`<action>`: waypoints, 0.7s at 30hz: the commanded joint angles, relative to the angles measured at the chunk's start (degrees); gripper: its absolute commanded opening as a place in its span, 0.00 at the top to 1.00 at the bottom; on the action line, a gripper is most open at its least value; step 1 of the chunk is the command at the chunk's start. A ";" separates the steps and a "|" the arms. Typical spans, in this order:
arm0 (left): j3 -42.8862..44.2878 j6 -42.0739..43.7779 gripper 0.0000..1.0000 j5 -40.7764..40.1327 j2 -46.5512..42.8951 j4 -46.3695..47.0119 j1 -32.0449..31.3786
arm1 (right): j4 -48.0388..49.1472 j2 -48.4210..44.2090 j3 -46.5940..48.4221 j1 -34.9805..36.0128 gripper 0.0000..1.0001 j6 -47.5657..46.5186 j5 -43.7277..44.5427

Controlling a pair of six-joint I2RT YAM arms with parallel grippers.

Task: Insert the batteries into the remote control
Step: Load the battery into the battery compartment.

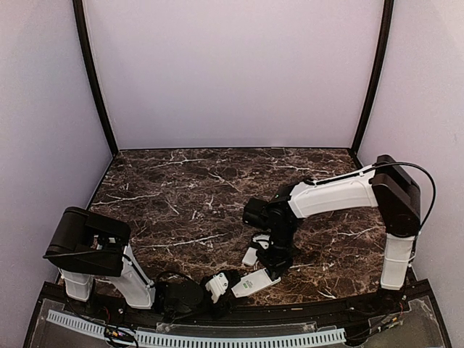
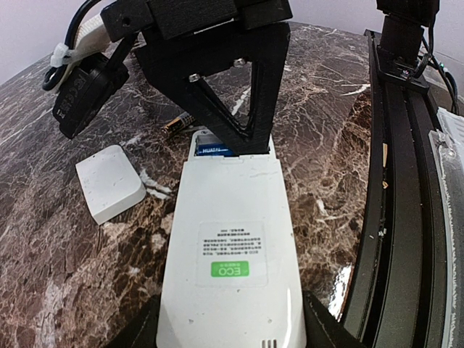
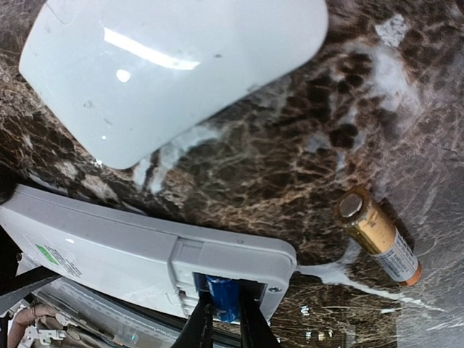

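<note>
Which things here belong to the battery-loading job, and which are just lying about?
Job:
remote
blue battery, going into the remote

Lying about:
white cover
gold battery

You have a dark brown, white-veined marble counter before you, closed in behind and on both sides by plain pale walls, with two straight black posts rising from its far corners, a black rail along its near edge, and soft, even light on it.
</note>
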 commanded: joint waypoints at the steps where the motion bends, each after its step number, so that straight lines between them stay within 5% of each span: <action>1: -0.43 0.91 1.00 2.43 1.92 -6.83 0.04 | 14.25 2.86 -1.41 0.84 0.82 2.39 4.45; 21: -0.34 0.95 1.00 2.61 1.92 -7.00 0.04 | 9.63 -2.12 -1.66 1.32 0.78 2.50 5.03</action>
